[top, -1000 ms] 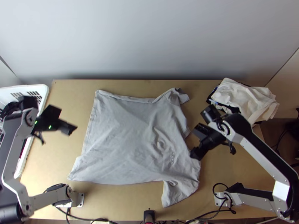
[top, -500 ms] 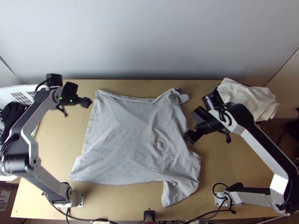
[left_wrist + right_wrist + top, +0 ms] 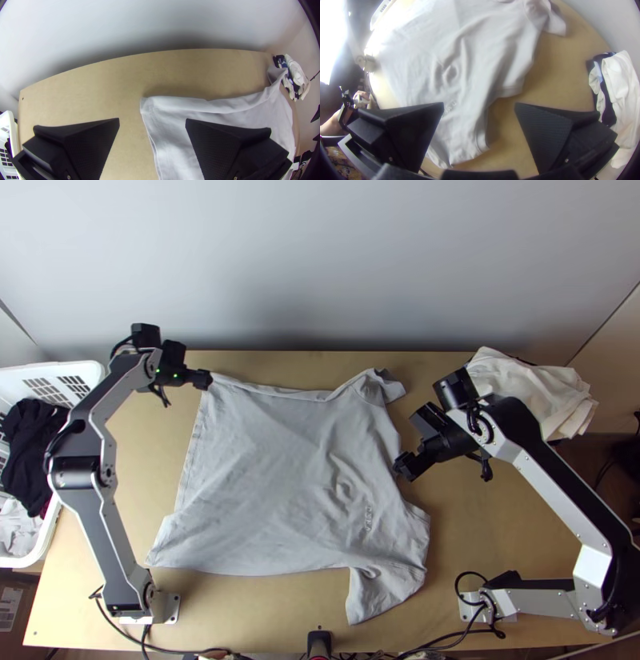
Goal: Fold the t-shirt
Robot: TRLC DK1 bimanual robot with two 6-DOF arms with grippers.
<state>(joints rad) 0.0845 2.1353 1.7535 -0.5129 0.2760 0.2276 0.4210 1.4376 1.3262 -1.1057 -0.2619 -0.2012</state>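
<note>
In the top view my left gripper [image 3: 210,379] is at the far left corner of the light grey t-shirt [image 3: 272,476]. My right gripper [image 3: 403,468] hangs at the shirt's right edge. The shirt lies mostly spread, its far edge turned over in a narrow strip and a sleeve toward the near right. In the left wrist view my left gripper [image 3: 152,123] stands open over the corner of the shirt [image 3: 173,123]. The right wrist view has my right gripper [image 3: 479,106] open, with shirt [image 3: 470,66] and bare table between its fingers.
A white basket [image 3: 53,532] with dark and light clothes stands at the left. A pile of white and dark cloth [image 3: 528,392] lies at the far right of the wooden table [image 3: 496,532]. A person's hand [image 3: 361,96] shows in the right wrist view.
My left gripper has swung from beside the basket up and right to the shirt's far left corner. The right gripper has moved a little away from the near edge. The shirt lies as before.
</note>
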